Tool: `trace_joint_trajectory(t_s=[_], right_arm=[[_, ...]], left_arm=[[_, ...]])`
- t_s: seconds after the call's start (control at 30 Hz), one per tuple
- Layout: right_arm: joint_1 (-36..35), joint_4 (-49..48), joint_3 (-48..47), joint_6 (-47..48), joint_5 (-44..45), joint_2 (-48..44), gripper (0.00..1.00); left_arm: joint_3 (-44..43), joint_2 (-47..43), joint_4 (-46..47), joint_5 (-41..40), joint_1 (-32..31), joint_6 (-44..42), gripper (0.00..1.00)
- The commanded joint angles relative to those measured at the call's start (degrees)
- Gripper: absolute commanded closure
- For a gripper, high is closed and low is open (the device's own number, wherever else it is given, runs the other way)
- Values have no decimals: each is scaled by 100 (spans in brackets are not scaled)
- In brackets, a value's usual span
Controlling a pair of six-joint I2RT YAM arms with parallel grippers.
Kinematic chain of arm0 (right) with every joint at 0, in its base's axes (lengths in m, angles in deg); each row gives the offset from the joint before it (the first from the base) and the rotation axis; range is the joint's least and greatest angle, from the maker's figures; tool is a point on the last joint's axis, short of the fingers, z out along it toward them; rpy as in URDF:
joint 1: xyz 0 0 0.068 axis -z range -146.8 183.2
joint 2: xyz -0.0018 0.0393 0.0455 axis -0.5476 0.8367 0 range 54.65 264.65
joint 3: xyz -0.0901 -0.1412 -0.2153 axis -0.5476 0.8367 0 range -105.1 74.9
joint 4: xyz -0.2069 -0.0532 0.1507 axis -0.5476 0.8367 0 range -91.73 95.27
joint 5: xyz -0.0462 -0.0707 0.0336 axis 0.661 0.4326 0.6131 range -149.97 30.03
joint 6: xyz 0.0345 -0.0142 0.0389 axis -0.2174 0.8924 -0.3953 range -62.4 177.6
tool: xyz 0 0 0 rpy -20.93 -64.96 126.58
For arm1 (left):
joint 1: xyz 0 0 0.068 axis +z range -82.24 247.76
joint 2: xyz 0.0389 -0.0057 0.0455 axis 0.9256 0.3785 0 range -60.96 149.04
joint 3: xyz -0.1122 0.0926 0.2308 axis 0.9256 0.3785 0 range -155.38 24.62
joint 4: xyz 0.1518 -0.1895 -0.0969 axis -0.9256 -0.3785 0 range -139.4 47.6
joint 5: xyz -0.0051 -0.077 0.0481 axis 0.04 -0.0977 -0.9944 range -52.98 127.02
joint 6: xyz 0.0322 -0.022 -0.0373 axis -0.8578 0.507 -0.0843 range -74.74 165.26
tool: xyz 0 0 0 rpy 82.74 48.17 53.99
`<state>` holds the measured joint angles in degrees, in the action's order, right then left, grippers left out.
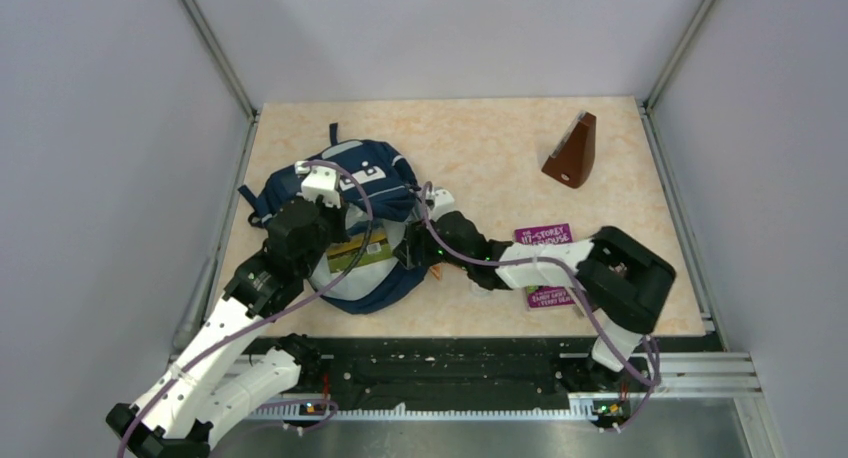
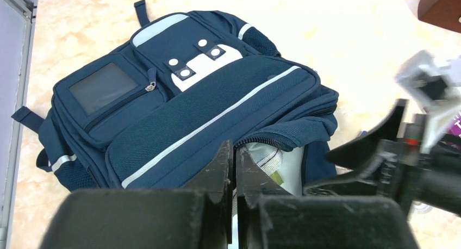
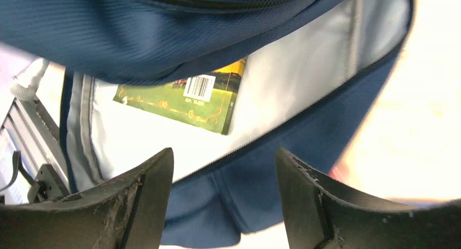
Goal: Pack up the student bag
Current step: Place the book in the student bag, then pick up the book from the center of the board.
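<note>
Open mouth of large navy-blue fabric backpack (image 1: 375, 168) lay dead ahead of my R gripper (image 3: 223, 156), fingers apart, holding nothing; L gripper (image 2: 234, 151) pinched shut at flap.

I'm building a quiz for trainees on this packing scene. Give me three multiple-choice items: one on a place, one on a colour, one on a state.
1. Where is the green book?
A. outside the bag, far right
B. inside the student bag, on its pale lining
C. outside the bag, far left

2. What colour is the book lying outside the bag?
A. purple
B. yellow
C. white

3. How do the jaws of the right gripper stand?
A. shut on a strap
B. shut on nothing
C. apart, holding nothing

Key:
1 B, the right wrist view shows it lying on the lining.
2 A, its purple cover shows from above.
3 C, the fingers stand wide with only the bag beyond them.
</note>
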<state>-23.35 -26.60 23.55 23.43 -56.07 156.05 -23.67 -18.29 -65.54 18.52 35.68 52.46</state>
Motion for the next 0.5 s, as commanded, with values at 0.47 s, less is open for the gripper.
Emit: trace_joint_trajectory(t_s=[0.47], right_arm=[[885, 6328, -194, 249, 3109, -2533, 28]], left_arm=[[-82, -111, 591, 71, -26, 68, 100]])
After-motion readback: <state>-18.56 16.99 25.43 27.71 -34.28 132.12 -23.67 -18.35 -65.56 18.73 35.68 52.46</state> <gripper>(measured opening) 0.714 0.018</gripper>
